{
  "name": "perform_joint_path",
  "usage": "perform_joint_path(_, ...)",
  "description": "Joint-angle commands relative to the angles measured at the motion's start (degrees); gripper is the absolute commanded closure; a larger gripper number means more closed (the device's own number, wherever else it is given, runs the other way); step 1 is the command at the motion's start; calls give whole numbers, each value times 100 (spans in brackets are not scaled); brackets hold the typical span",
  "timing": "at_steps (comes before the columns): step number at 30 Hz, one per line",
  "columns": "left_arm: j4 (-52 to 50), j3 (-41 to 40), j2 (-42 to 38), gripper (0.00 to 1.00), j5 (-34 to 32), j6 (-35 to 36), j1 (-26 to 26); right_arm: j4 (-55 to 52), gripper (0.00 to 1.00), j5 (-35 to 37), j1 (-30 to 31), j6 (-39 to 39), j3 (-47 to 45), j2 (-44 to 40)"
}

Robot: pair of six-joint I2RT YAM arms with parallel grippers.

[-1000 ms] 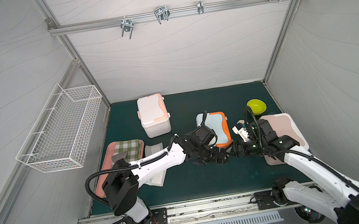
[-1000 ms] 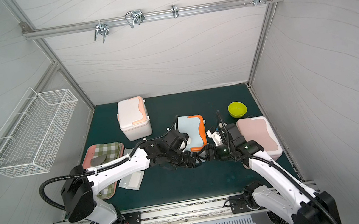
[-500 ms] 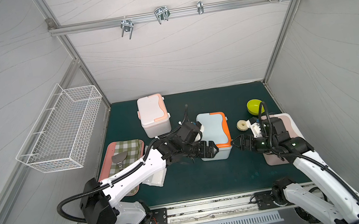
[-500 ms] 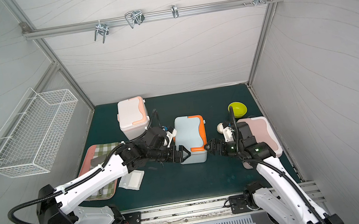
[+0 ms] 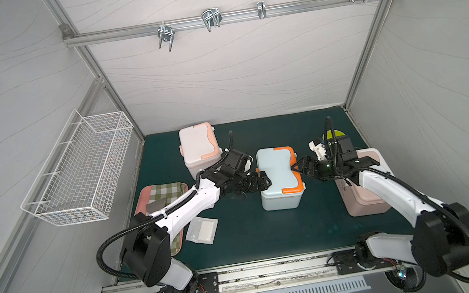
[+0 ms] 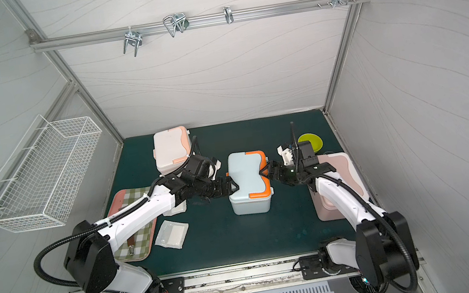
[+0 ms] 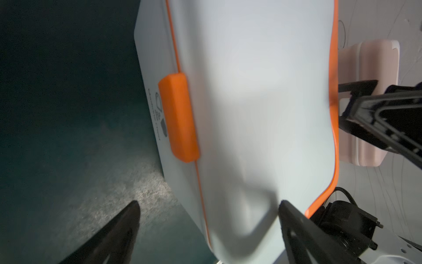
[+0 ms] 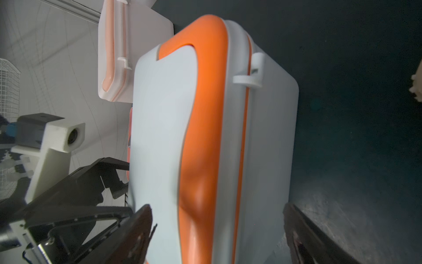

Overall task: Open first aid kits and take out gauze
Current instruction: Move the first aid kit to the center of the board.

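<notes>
The pale blue first aid kit [image 5: 278, 175] with orange trim stands shut in the middle of the green mat in both top views. My left gripper [image 5: 265, 180] is open at its left side, and the lid's edge lies between the fingers [image 7: 209, 205]. The orange clasp [image 7: 180, 118] is closed. My right gripper [image 5: 296, 168] is open at the kit's right side, straddling the orange handle edge [image 8: 217, 209]. A white and peach kit [image 5: 198, 146] stands at the back. A pink kit [image 5: 366, 193] lies partly under my right arm. One gauze pouch [image 5: 202, 230] lies on the mat, and another gauze pouch [image 6: 175, 209] peeks from under my left arm.
A pink tray [image 5: 140, 199] with checked cloth lies at the left, under my left arm. A green bowl [image 6: 309, 142] sits at the back right. A wire basket [image 5: 85, 169] hangs on the left wall. The enclosure walls close in on three sides.
A second ago both grippers met in front of the blue kit. They have since parted to its left and right sides, and the kit has stayed in the same place.
</notes>
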Motion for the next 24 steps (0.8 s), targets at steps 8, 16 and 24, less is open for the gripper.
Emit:
perform_joint_path(8,282,388,252,6,9,-162,-857,-95,17,-417,448,-317,14,-64)
perform_joint_path(16,421,315,127,6,-135,-418,-1307,-734,17,-393,464,-355,-317,-1146)
perform_joint_path(24,474,-128,-402,5,-394,-564,-1385,-1125,16,-32,394,-453,-311,-1468)
